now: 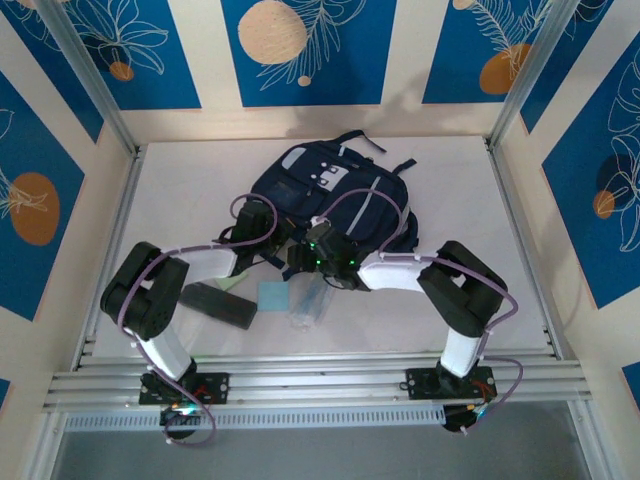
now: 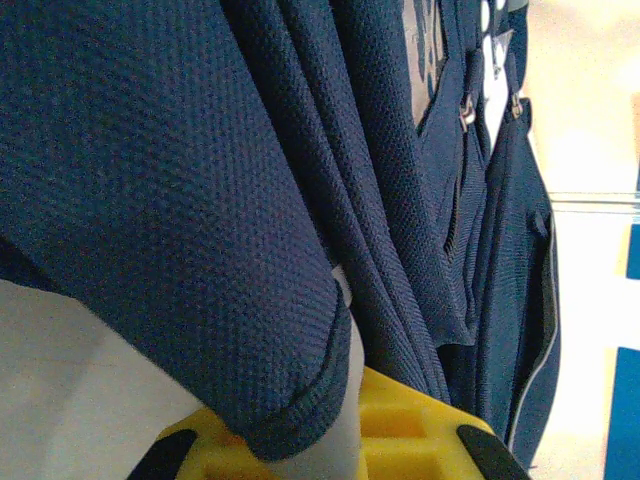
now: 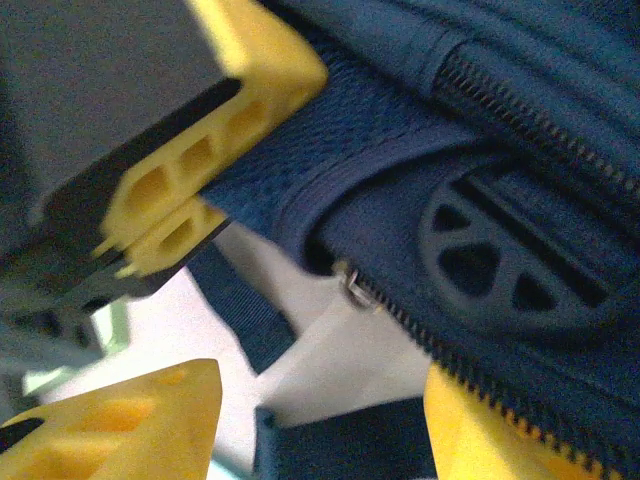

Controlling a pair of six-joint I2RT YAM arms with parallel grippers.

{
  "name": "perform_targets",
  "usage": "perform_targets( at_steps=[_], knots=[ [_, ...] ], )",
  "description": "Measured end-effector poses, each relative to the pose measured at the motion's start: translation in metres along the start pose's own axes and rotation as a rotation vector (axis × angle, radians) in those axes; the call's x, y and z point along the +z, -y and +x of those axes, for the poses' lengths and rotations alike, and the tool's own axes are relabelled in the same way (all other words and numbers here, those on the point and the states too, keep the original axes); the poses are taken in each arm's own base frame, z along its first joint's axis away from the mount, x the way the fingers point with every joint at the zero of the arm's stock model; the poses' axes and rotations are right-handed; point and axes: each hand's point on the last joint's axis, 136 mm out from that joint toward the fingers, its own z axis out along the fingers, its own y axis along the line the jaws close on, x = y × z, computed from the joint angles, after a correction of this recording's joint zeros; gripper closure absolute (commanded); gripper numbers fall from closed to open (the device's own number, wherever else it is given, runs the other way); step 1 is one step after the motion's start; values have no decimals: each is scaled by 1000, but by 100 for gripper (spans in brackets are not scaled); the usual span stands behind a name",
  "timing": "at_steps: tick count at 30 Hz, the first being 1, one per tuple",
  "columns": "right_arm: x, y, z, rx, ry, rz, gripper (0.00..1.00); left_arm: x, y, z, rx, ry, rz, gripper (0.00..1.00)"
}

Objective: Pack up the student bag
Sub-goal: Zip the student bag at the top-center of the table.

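Left pincer [image 2: 320,445]: clenched on a fold of navy mesh fabric, which hangs down between its yellow fingers [image 2: 410,430].
Student bag [image 1: 330,190]: lies flat at the middle of the white table [image 1: 440,180], towards the back wall, with its near edge where both pincers meet.
Right pincer [image 3: 300,430]: jaws parted, one yellow finger on each side of the bag's near edge; bare table shows between them and no squeeze is visible.
Zip pull [image 3: 355,285]: small and metal, at the end of the zip line just above the right pincer's gap.
Round patch [image 3: 520,250]: dark rubber with slots, on the bag beside the zip.
Strap [image 3: 240,300]: dark, crossing the table under the bag's edge, between the right pincer's fingers.
Dark flat case [image 1: 218,303]: on the table near the left arm, apart from the bag.
Pale blue square pad [image 1: 272,296]: just right of the case.
Clear bottle [image 1: 308,305]: lying beside the pad, below the right wrist.
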Motion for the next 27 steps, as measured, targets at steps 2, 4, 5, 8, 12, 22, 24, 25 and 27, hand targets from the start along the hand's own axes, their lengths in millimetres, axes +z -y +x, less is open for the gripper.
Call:
perform_targets(
  at_steps=[2, 4, 5, 8, 12, 22, 24, 25, 27],
  knots=[
    [4, 2, -6, -7, 29, 34, 42, -2, 3, -1, -5, 3, 9, 95],
    [8, 4, -11, -14, 54, 62, 42, -3, 7, -1, -3, 5, 19, 95],
    [11, 5, -12, -18, 59, 74, 42, -3, 7, -1, -3, 6, 21, 95],
    [22, 8, -11, -29, 70, 94, 47, -3, 7, -3, -11, 15, 18, 95],
    [30, 14, -14, -51, 94, 122, 72, -3, 7, -5, -25, 29, 16, 95],
    [29, 12, -25, -90, 110, 93, 100, -6, 15, -8, -30, 43, 49, 94],
    [26, 12, -24, -92, 92, 79, 100, -6, 15, -8, -28, 42, 50, 95],
    [23, 12, -24, -92, 79, 71, 100, -6, 16, -7, -24, 38, 51, 94],
    [16, 13, -24, -89, 54, 56, 100, -6, 16, -5, -13, 28, 54, 94]
  ],
)
